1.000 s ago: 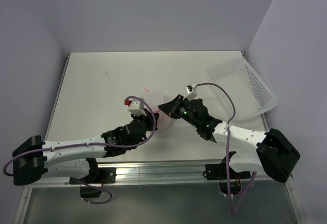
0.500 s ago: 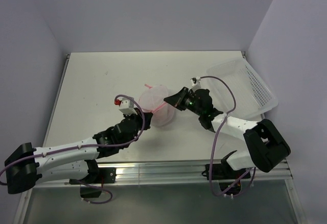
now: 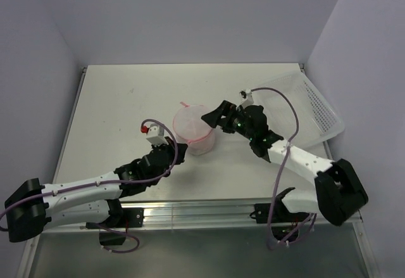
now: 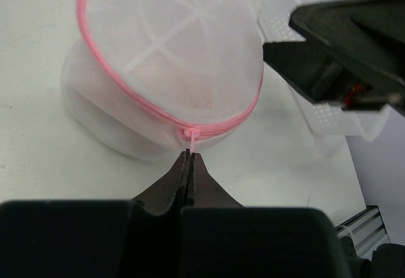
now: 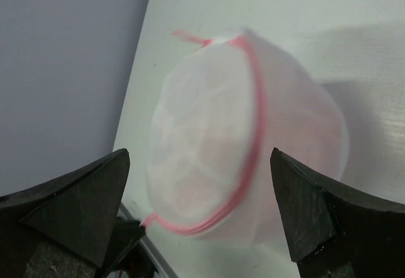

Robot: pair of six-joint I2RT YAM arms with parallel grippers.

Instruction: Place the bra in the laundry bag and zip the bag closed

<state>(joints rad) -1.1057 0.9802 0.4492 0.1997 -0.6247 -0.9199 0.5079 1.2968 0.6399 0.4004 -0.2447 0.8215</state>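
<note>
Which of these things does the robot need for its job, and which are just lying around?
For the job: laundry bag; its zipper pull, pinched by the left end effector; faint pink inside, probably the bra; open right end effector.
Just lying about: white basket.

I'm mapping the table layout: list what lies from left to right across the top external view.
left claw → laundry bag → right claw → basket
</note>
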